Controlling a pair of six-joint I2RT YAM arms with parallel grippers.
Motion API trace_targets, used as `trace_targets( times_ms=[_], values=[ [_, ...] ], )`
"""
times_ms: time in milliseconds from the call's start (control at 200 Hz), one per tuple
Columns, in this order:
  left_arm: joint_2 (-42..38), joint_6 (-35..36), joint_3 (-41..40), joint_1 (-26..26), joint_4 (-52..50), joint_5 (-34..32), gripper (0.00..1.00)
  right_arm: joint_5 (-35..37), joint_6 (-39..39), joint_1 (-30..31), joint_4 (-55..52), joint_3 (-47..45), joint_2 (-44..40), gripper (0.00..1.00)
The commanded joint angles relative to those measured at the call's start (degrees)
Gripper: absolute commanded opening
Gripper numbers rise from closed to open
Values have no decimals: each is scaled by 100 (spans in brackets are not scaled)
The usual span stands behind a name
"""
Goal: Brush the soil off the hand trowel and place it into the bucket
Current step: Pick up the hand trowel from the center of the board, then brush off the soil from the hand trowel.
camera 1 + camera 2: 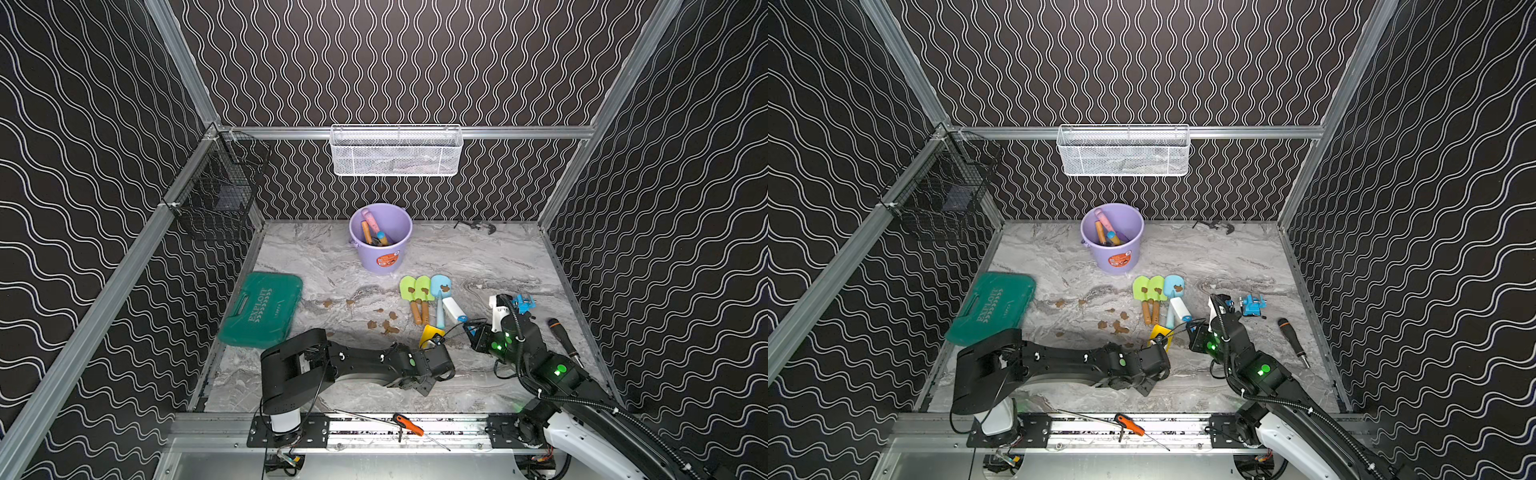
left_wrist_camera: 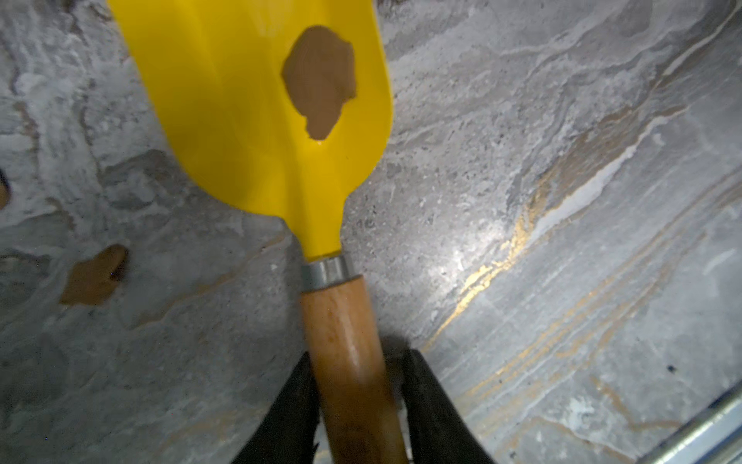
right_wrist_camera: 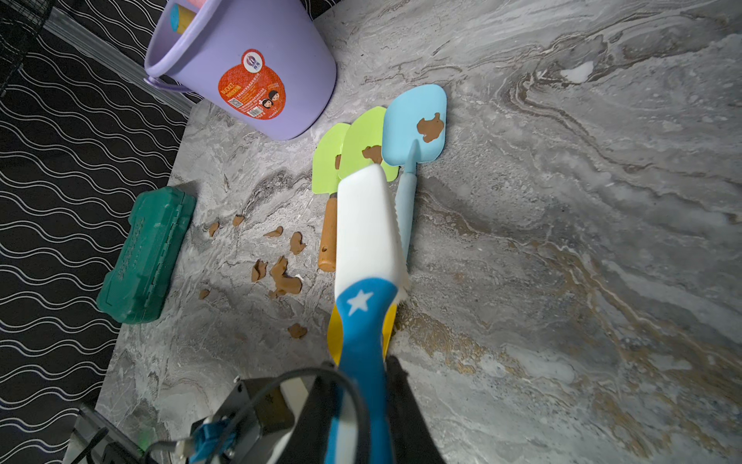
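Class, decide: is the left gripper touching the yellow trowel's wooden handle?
Touching. In the left wrist view the left gripper straddles the yellow trowel's wooden handle, with a black finger pressed flush against its side.

Top views: even overhead light, sharp throughout. Left wrist: yellow plastic trowel blade (image 2: 225, 100) soft-focus; specular glare on grey marbled tabletop (image 2: 453, 261) near blade. Right wrist: near foreground dark, unfocused.
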Motion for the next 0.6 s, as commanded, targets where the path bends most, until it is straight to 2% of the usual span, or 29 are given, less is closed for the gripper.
trace_targets(
  times_ms=[0, 190, 255, 475, 590],
  values=[
    [-33, -101, -88, 52, -31, 171, 29, 33, 7, 6, 129, 84, -16, 0],
    [-256, 6, -74, 133, -231, 93, 10, -3, -15, 0, 182, 134, 62, 0],
    [-335, 64, -42, 175, -325, 90, 0, -20, -37, 7, 196, 171, 93, 0],
    [-852, 91, 86, 290, -1050, -134, 0, -35, -87, 7, 121, 308, 51, 0],
    [-1203, 93, 126, 339, -1523, -366, 0, -420, -193, 7, 297, 387, -72, 0]
  ],
)
